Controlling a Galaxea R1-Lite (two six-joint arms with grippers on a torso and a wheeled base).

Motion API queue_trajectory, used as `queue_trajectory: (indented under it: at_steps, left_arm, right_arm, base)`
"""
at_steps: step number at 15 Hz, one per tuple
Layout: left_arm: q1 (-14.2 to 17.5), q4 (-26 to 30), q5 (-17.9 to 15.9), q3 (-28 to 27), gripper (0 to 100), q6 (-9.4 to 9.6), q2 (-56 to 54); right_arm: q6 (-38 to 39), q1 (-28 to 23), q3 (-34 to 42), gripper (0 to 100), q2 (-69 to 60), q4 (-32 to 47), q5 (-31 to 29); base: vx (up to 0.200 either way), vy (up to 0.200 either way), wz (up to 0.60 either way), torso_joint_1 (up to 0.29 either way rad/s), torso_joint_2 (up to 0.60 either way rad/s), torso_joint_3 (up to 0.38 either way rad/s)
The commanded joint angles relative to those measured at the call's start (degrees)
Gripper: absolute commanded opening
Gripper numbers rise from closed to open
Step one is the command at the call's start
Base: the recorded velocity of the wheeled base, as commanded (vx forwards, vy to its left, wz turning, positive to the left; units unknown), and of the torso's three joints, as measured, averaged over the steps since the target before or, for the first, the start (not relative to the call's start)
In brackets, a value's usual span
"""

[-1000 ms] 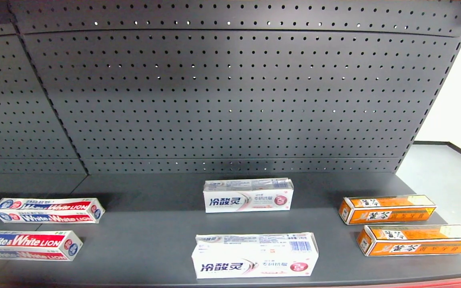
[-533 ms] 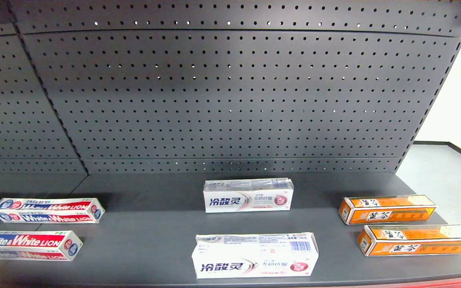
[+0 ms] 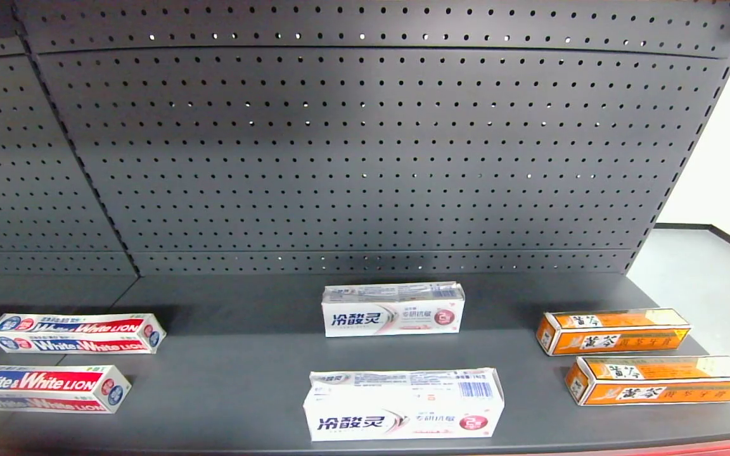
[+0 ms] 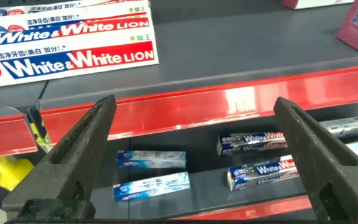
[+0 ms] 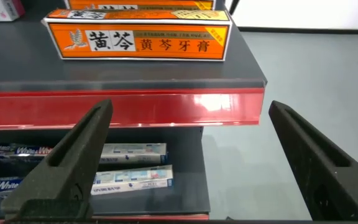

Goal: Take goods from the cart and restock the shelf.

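The head camera looks forward and down on the shelf [image 3: 244, 354], rather near. Both wrist cameras sit lower, close before its red edge [image 4: 197, 109]. The right one also sees the orange boxes [image 5: 138, 40], the left one probably the same white-red boxes [image 4: 67, 59].

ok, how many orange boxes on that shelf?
2. Rear orange box and front orange box, one behind the other at the right end of the shelf. None look hidden.

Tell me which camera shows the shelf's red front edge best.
The right wrist view: the red front edge runs face-on to its end at the corner of the shelf. The left wrist view shows a tilted stretch in front of the red-and-white boxes. The head view catches a thin sliver at the bottom.
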Motion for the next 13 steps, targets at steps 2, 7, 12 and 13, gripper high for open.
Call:
queue_trajectory:
  at_steps: [2,7,12,13]
  left_arm:
    - [0.0,0.0,-0.6,0.0,100,0.08,0.1]
    - [0.0,0.0,-0.7,0.0,100,0.08,0.1]
    - [0.0,0.0,-0.7,0.0,100,0.08,0.1]
    - [0.0,0.0,-0.7,0.0,100,0.08,0.1]
  right_arm:
    - [0.0,1.9,0.0,100,-3.7,-0.1,0.0]
    - [0.0,1.9,0.0,100,-3.7,-0.1,0.0]
    - [0.0,1.9,0.0,100,-3.7,-0.1,0.0]
    - [0.1,1.8,0.0,100,-3.7,-0.1,0.0]
  base:
    - [0.000,0.000,0.00,0.000,0.00,0.000]
    - [0.000,0.000,0.00,0.000,0.00,0.000]
    - [0.000,0.000,0.00,0.000,0.00,0.000]
    - [0.000,0.000,0.00,0.000,0.00,0.000]
